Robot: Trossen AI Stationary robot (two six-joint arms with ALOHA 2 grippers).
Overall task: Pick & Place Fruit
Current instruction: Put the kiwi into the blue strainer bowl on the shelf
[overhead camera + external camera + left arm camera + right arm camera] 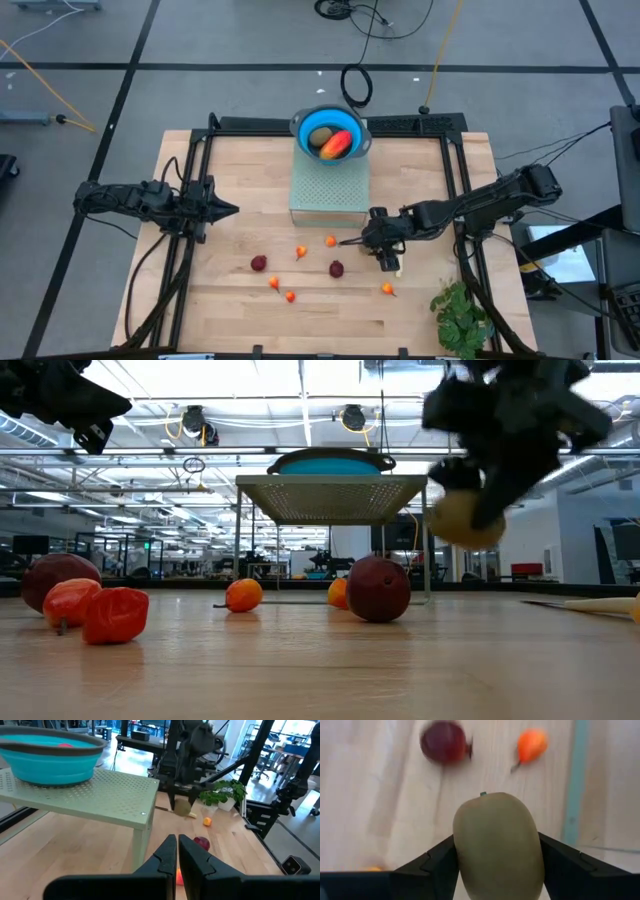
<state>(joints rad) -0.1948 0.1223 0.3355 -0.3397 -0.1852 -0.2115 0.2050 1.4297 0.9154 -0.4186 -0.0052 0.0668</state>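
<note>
Gripping a brown kiwi [497, 845] between its two fingers, the right gripper [388, 258] hung just above the wooden table [220, 310], in front of the pale green perforated stand [329, 186]; in the low view the kiwi [463, 520] sat clear of the tabletop. Left gripper [228, 210] waited at the table's left side, fingers pressed together on nothing. Blue bowl [303, 124] stood on the stand and held the mango [337, 145] and a second kiwi [320, 136]. Loose on the table: two dark-red balls [259, 263], [337, 268] and several tiny orange-red fruits [331, 241], spread apart from one another in front of the stand. Green leafy bunch [461, 315] lay near the front right corner. One orange-red piece [387, 289] lay near the right gripper, not touching it
</note>
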